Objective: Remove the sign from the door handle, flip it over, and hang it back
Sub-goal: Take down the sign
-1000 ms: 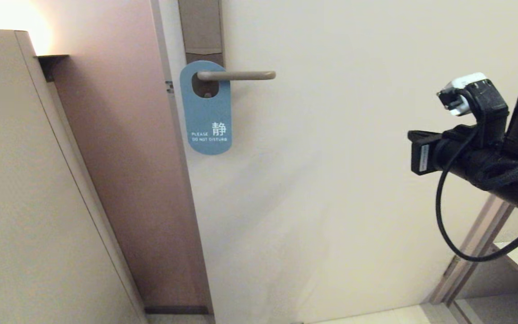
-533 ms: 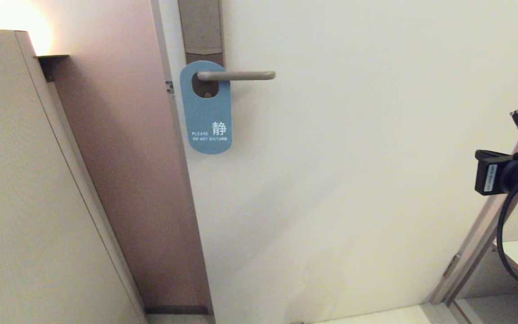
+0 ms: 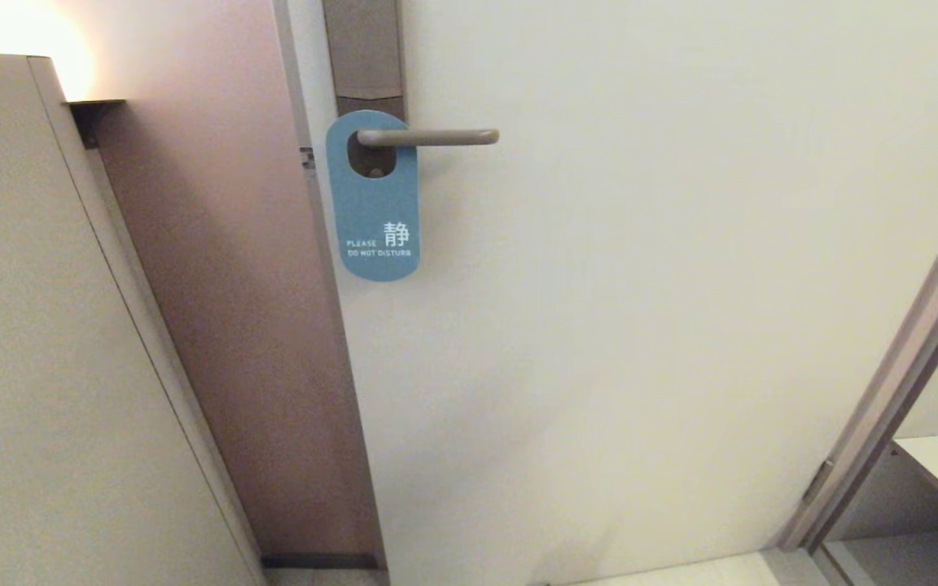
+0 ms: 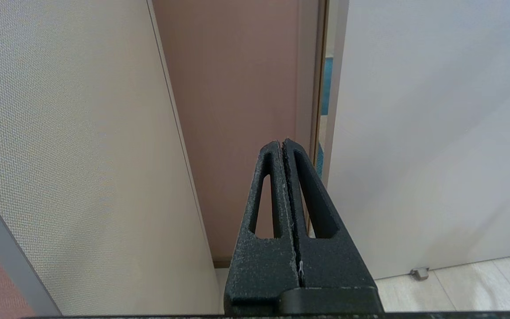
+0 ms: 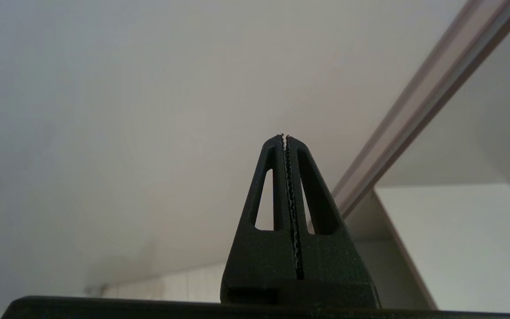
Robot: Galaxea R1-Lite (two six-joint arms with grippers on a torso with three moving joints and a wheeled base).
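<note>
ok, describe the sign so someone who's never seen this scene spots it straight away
Start at the big pale door; near its left edge a slim beige lever, the door handle, sticks out level from a tall brown backplate. The sign hangs from that lever through its oval hole. It is the only blue thing there, a rounded card with white "PLEASE DO NOT DISTURB" near its bottom.

Warm glare top left, soft shadows

I stand in a hotel corridor: a cream room door (image 3: 640,285) carries a blue "Please do not disturb" sign (image 3: 374,212) hung on its lever handle (image 3: 428,137), below a lock plate (image 3: 363,49).
</note>
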